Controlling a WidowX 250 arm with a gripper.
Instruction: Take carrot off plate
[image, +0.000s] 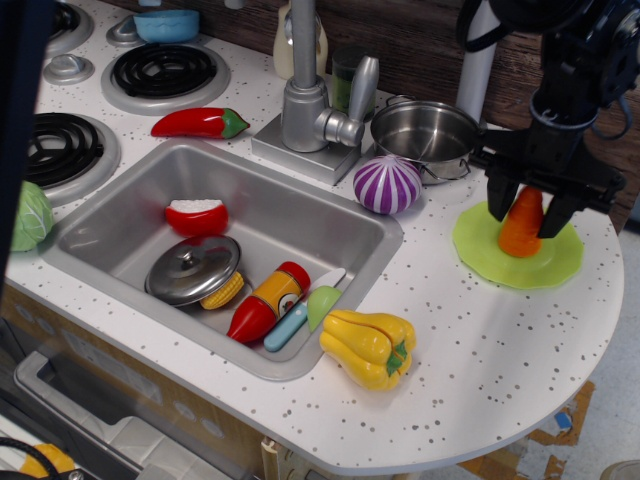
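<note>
On the right end of the counter the carrot (520, 229) stands upright on the lime-green plate (500, 270), tip up, so nothing is removed yet. Grasp stage only, I'd say: closing, lifting and setting it on the counter are all left. Gripper (525, 214) hangs straight over the carrot, black fingers (499, 197) down either side of its upper half. Jaws part-open, just wider than the carrot; contact can't be confirmed from this angle, and the carrot base sits on the plate, so no lift. Nothing held as far as visible. Steel pot (425, 135) and purple onion (387, 184) sit near, to the plate's left, apart from it. Yellow pepper (370, 346) lies by the sink (120, 200), well apart.
</note>
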